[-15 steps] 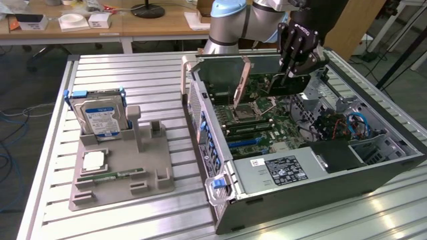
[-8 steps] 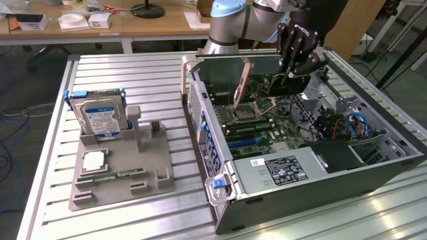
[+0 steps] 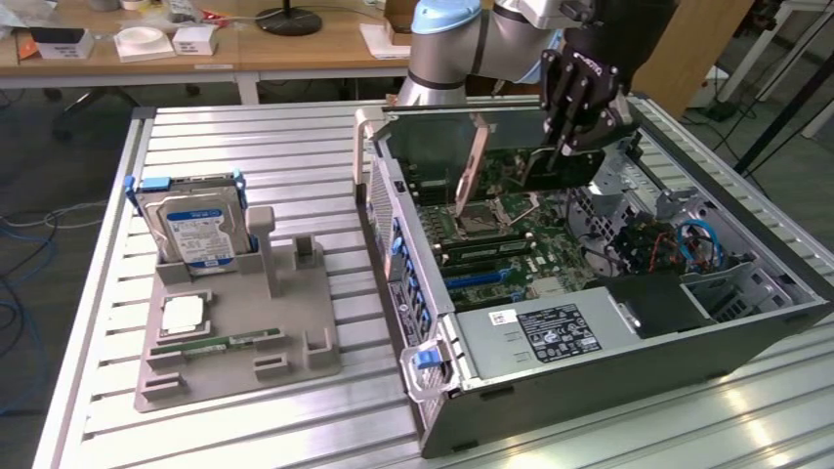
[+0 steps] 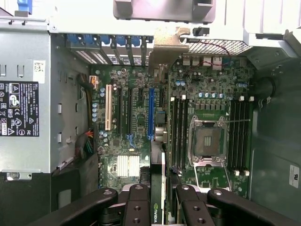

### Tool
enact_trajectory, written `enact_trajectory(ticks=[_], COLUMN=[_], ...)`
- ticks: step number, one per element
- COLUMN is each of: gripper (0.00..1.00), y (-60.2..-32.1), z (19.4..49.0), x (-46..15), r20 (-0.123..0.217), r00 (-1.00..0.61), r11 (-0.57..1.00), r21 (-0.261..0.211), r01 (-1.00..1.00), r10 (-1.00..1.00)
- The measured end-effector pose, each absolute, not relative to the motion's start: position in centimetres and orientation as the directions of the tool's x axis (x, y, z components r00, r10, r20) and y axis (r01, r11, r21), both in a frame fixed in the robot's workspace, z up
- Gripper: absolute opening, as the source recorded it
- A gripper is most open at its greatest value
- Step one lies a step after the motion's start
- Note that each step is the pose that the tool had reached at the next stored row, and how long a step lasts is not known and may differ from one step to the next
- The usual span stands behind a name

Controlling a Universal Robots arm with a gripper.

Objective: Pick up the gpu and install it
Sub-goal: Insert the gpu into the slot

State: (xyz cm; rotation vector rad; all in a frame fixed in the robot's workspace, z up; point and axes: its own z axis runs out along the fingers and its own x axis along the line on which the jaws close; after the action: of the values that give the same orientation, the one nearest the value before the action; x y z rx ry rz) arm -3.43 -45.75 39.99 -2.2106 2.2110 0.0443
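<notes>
1. Nearest, at the exterior view's lower left, the grey holder [image 3: 234, 362] on the bench [image 3: 261, 147] carries the hard drive [image 3: 195, 230] and a RAM stick [image 3: 215, 344]. Both lie well apart from the work and need no attention.
2. At lower right, the power supply [image 3: 561, 327] covers the near end of the open computer case [image 3: 626, 391]. The arm should stay above it and not drop low on that side.
3. Mid-frame lies the motherboard [image 3: 502, 249]. The wrist view shows its blue slot [image 4: 151, 113] with black slots beside it and the CPU socket [image 4: 207, 141] beyond.
4. Farther back, at upper right, the pincer [image 3: 563, 147] is pinching the gpu [image 4: 157, 197] on edge over the board, inside the case.
5. The card's edge seems to run just beside the blue slot, on the socket's side, so I judge it not yet aligned.
6. To do this step well:
   - Keep the card upright and parallel to the slot.
   - Bring its metal bracket [image 4: 164, 44] square to the case's rear openings.
   - Press evenly, never at a tilt.
</notes>
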Motion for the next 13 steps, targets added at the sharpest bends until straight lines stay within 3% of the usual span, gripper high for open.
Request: enact_trajectory(ticks=[13], gripper=[0.26], y=[-45.8], z=[38.6], x=[-3.4], r20=[-0.031], r00=[0.0], r11=[0.0], r21=[0.01], r01=[-1.0], r10=[-1.0])
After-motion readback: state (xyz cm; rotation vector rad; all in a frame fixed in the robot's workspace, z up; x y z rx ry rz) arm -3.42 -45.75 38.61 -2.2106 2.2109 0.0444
